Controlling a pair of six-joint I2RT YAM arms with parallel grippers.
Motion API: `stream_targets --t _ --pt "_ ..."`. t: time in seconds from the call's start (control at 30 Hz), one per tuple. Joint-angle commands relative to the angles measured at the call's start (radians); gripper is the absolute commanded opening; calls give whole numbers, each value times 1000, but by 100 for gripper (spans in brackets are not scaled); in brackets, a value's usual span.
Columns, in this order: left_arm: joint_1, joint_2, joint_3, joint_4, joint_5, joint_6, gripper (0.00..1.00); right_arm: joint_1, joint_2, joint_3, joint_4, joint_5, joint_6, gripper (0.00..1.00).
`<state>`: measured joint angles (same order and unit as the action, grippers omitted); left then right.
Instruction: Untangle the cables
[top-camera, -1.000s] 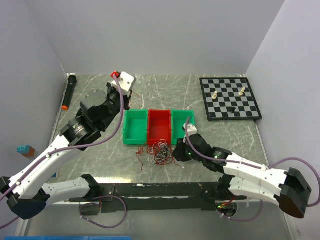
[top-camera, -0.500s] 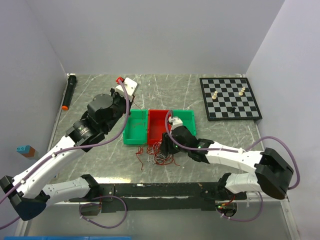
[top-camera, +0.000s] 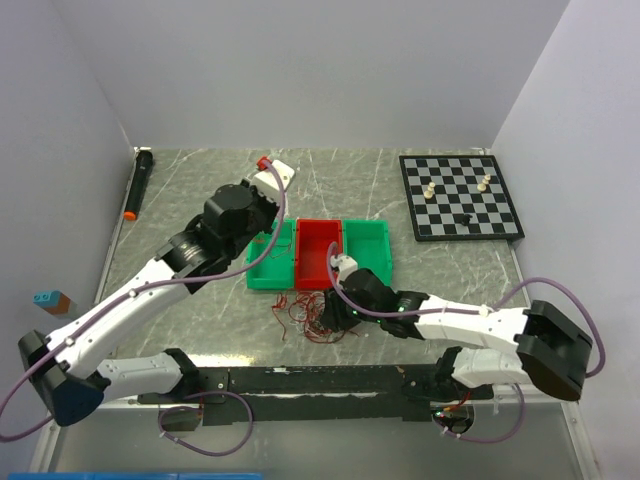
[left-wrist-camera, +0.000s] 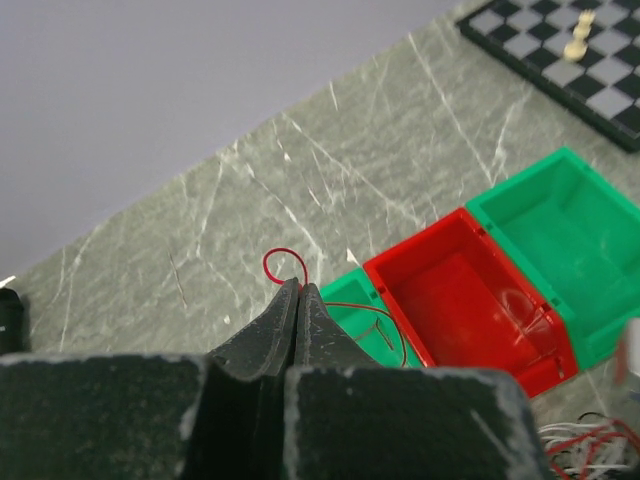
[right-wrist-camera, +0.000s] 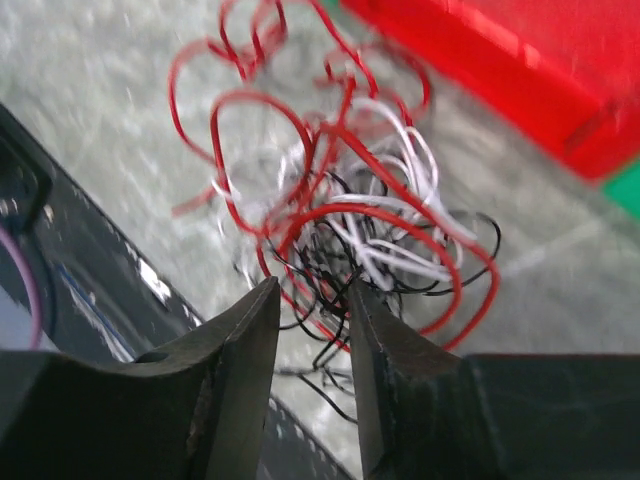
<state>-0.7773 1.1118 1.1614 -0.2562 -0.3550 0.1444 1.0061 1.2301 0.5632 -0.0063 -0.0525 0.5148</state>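
The cables lie as a tangle (top-camera: 318, 315) of red, white and black wires on the table in front of the bins; up close the tangle (right-wrist-camera: 340, 200) fills the right wrist view. My right gripper (right-wrist-camera: 312, 290) is open at the tangle's near edge, with a few black strands running between its jaws. My left gripper (left-wrist-camera: 298, 290) is shut on a single red cable (left-wrist-camera: 283, 262), which loops out past the tips and trails down toward the left green bin (left-wrist-camera: 360, 310). From above, the left gripper (top-camera: 275, 172) is raised behind the bins.
A green bin (top-camera: 265, 262), a red bin (top-camera: 318, 250) and another green bin (top-camera: 368, 240) stand side by side mid-table. A chessboard (top-camera: 460, 195) with a few pieces lies back right. A black marker (top-camera: 135, 185) lies along the left edge.
The left gripper has swung right with the red cable. The right gripper has moved left from beside the tangle onto its near side, its jaws widening then narrowing.
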Motion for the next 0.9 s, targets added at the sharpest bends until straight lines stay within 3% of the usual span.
stream_targets --t 0.0,0.27,0.4,0.73,0.87 --pt "12 32 4 21 7 -22 1 11 -115 -58 -70 -10 10 38" --pt "87 117 -2 19 85 -94 1 11 -268 -109 -155 5 21 35" --pt "116 206 55 -75 119 -137 1 11 -274 -103 -147 11 19 35" --pt "124 224 9 -43 107 -227 1 11 -317 -115 -133 31 42 36" --pt "142 252 20 -101 109 -284 1 9 -322 -117 -130 37 48 37"
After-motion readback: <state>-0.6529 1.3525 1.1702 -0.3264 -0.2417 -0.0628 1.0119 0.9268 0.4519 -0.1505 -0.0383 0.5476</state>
